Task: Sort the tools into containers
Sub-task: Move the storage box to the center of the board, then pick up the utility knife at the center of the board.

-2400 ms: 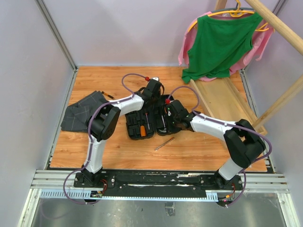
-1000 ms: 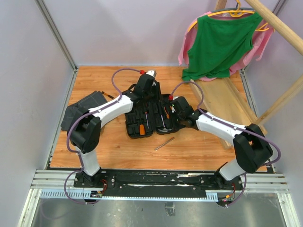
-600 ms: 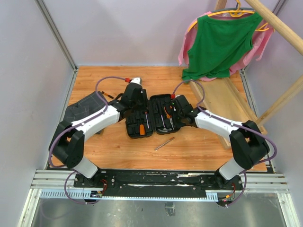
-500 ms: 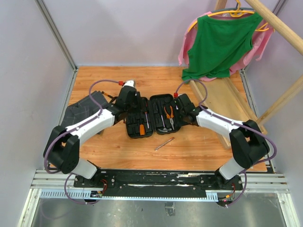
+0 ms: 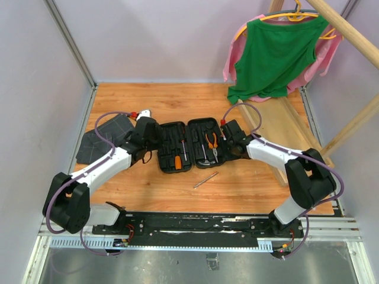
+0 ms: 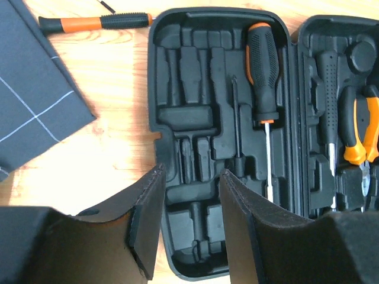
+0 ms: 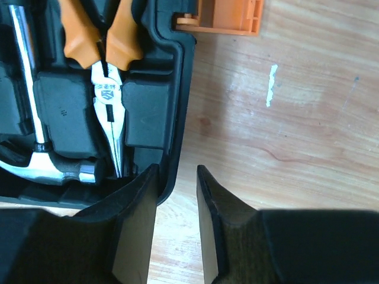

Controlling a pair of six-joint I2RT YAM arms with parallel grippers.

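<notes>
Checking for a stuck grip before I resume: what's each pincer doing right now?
Left pincer: open, holding nothing, at the tool case's left edge.
Right pincer: open, holding nothing, at its right edge.

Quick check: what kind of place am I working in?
Probably a lab test cell: plain panel walls enclose a wooden tabletop, both arms bolt to a metal rail at its near edge, and a green top hangs on a wooden rack beside it.
</notes>
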